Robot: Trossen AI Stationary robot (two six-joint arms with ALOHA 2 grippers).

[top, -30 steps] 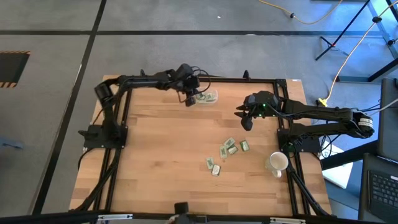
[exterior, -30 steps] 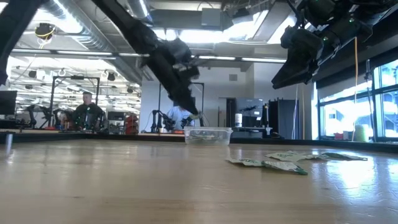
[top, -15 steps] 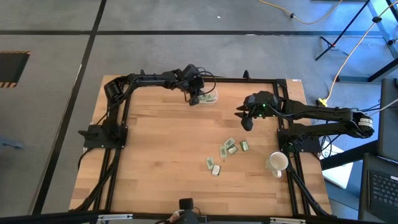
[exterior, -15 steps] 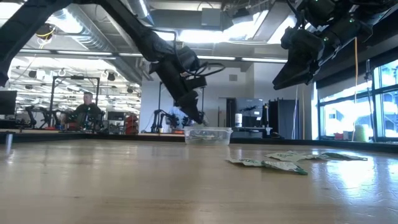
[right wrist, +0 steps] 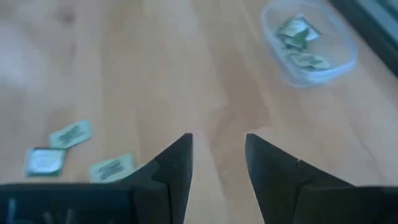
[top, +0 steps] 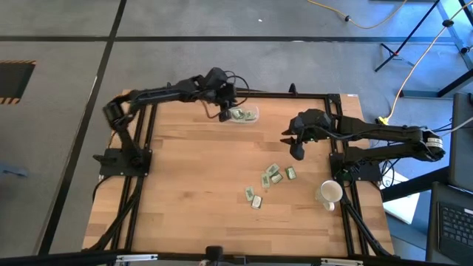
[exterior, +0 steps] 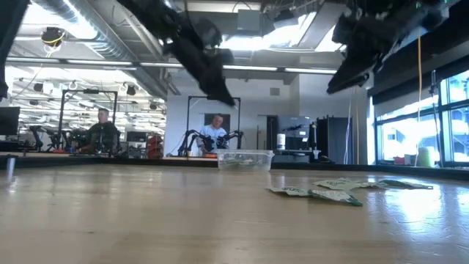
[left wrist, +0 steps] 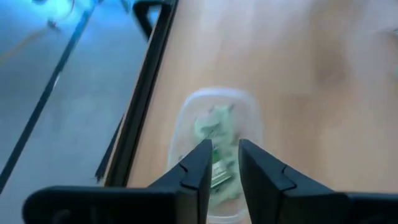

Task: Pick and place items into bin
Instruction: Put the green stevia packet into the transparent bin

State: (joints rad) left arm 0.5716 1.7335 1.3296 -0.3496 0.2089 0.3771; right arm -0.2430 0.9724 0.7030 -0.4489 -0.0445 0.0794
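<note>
At far table edge, clear bin (top: 244,114) holds pale green packets (left wrist: 214,134); left end effector (left wrist: 222,155) above, released, empty.

Wooden table (top: 192,185), bin (top: 244,114), loose packets (top: 270,183) (scattered), cup (top: 329,193)

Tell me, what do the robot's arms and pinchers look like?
Both arms are dark, thin and jointed. The left gripper and right gripper each have two flat black wedge fingers. A black cable loops by the left wrist, and the right arm has a pale ring near its base.
</note>
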